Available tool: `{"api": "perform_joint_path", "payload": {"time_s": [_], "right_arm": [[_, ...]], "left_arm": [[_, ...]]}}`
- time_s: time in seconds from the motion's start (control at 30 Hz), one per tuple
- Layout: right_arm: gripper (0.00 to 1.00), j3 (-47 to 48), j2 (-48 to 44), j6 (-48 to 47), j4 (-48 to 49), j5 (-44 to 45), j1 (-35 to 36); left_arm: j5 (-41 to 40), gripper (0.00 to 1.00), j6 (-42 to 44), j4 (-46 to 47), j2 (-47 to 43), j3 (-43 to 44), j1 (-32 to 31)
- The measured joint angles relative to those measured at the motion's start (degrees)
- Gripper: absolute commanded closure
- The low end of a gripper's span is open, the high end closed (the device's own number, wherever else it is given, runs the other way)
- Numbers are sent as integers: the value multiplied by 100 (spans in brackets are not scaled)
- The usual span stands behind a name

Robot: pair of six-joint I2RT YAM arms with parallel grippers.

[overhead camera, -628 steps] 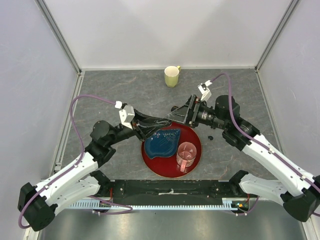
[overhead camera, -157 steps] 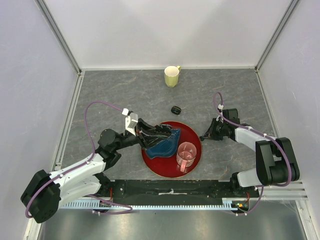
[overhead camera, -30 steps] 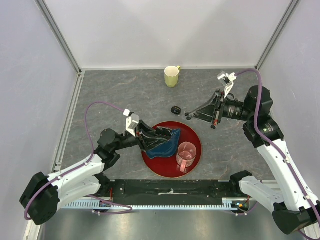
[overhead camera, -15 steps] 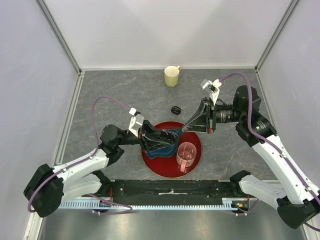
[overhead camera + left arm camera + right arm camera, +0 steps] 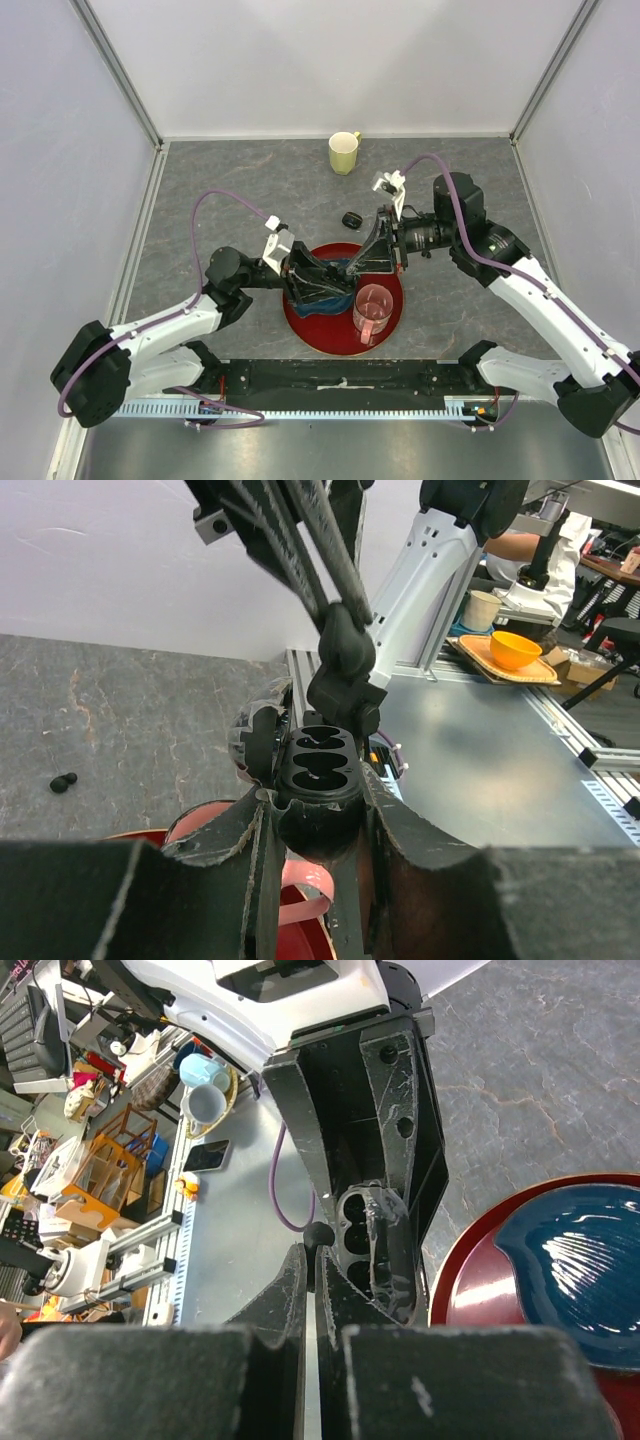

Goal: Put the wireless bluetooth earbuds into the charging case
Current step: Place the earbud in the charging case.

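Wireless bluetooth earbuds [image 5: 319, 1232]: tiny, light, and by the look hard and smooth. They would easily slip or flick out of a pinch, so I judge the grip belongs across the rounded body, leaving the stem free to drop into its well. I take the small black bead at the tips of the right hand to be one of them.
Surface [image 5: 220, 190]: grey stone pattern. It carries the red tray and, just beyond the tray, a second case [image 5: 351, 219].
Red tray [image 5: 315, 332]: lies under both hands. The insertion is happening in the air above it, not on it.
Left hand [image 5: 305, 278]: clamped on the charging case from both sides, holding it up with the wells turned toward the right hand.
Right hand [image 5: 311, 1260]: fingers pressed together, aimed at the mouth of the case.
Charging case [image 5: 318, 772]: a black, rigid pebble shape with its lid swung open to one side. Both of its wells look empty.
Pinched earbud: sits at the very end of the right hand's fingers, just beside the rim of the nearer well. I cannot tell whether it touches the case.
Loose earbud [image 5: 63, 782]: lies on the surface, well apart from both hands.
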Motion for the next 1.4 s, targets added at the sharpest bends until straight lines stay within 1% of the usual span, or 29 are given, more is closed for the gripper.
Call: {"api": "perform_joint_path", "payload": {"time_s": [0.4, 0.9, 1.2, 1.4], "right_arm": [[95, 66, 291, -319, -227, 319, 343], [92, 315, 557, -761, -667, 496, 581], [91, 374, 577, -1082, -981, 660, 645], [85, 411, 590, -1161, -1029, 743, 669]], "left_arm": [[153, 98, -2, 4, 151, 160, -46], [446, 98, -2, -79, 234, 201, -85], [442, 98, 0, -186, 234, 201, -87], [299, 98, 4, -308, 144, 195, -96]]}}
